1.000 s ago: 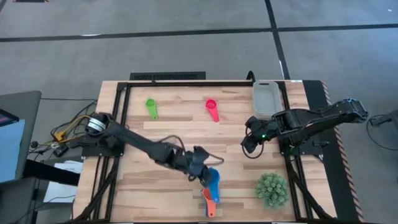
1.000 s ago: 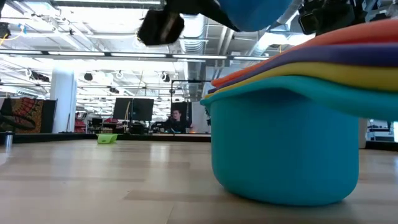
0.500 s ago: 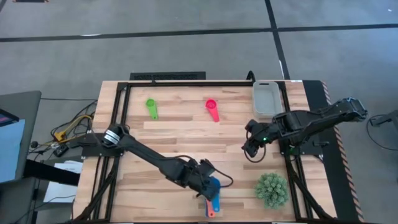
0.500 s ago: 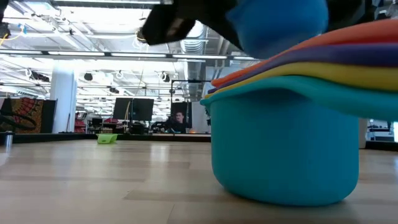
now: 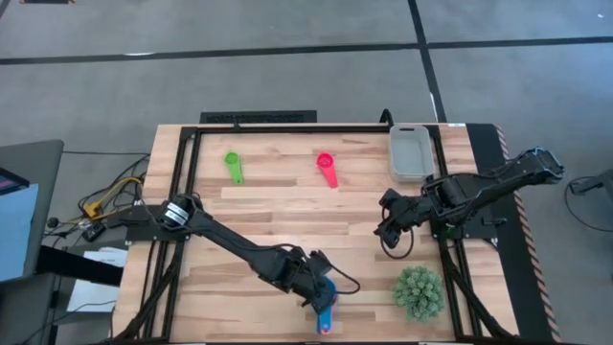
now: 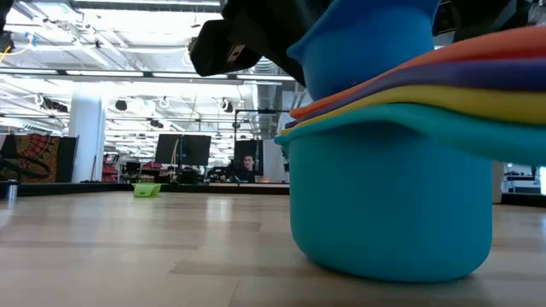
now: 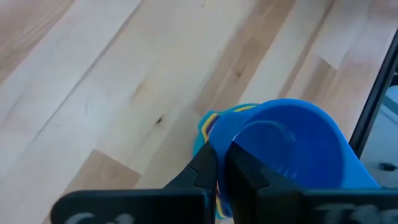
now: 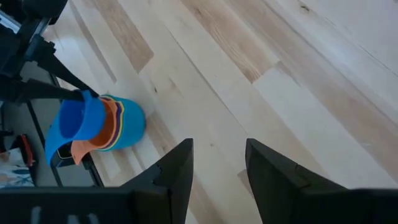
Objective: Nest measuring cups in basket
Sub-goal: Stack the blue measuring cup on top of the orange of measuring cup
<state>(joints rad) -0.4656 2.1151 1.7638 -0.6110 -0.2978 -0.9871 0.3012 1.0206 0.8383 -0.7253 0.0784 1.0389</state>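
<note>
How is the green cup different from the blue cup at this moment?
The green cup lies alone on the table's far side; the blue cup sits on the stack near the front edge. Nothing touches the green cup; the left hand is shut on the blue cup's rim. Both have short flat handles.

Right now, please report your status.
Left tool shut on blue cup, lowering into stack. Right tool open, idle mid-table. Green, pink cups loose. Basket unobstructed.

stacked cups (image 6: 401,170) cut off at right, left claw (image 5: 321,287) mostly hidden
</note>
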